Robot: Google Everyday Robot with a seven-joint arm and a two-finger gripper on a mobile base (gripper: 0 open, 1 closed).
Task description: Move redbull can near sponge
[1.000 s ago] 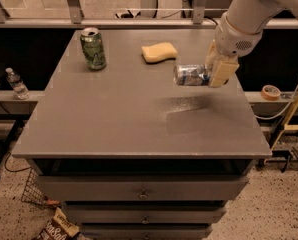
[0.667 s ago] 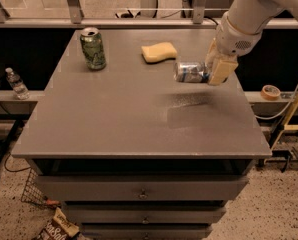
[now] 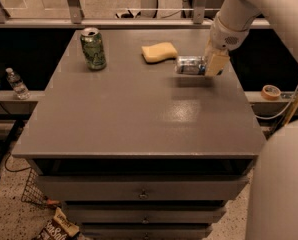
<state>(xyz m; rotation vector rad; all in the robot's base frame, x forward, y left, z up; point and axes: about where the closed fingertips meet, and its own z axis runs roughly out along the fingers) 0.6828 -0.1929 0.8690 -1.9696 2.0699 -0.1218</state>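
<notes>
The redbull can [image 3: 189, 65] is a slim silver can with blue patches, held on its side low over the grey table [image 3: 139, 114] at the back right. My gripper [image 3: 209, 64] is shut on the can's right end. The pale-yellow sponge [image 3: 159, 52] lies flat just left of and behind the can, a small gap away. My white arm [image 3: 244, 9] comes in from the upper right.
A green can [image 3: 93, 48] stands upright at the table's back left. A water bottle [image 3: 16, 83] stands on a ledge to the left. A tape roll [image 3: 271, 91] lies on the ledge to the right. Drawers [image 3: 141, 193] sit below the tabletop.
My gripper has carried the redbull can toward the back of the table and lower, closer to the sponge. The sponge and green can have not moved.
</notes>
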